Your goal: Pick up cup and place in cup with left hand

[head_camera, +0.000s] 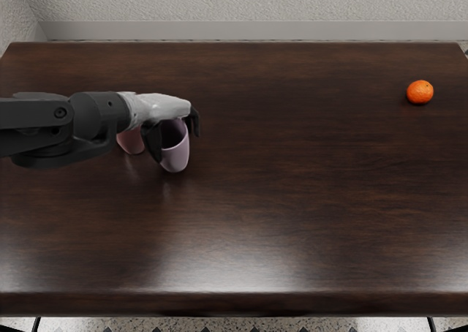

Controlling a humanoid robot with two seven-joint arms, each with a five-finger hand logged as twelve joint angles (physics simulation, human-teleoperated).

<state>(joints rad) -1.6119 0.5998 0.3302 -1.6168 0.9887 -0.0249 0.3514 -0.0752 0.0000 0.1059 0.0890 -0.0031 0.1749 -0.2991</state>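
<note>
My left hand (174, 131) comes in from the left, palm down, its dark fingers curled around the upper part of a lilac cup (175, 159). The hand covers part of this cup's rim, while its dark inside shows between the fingers. A second cup, pink (131, 141), stands just to the left, mostly hidden beneath the wrist. Whether the two cups touch is hard to tell. The lilac cup's base seems slightly off the table.
An orange fruit (420, 92) lies at the far right of the dark wooden table (292, 186). Behind the table's back edge is a pale textured wall.
</note>
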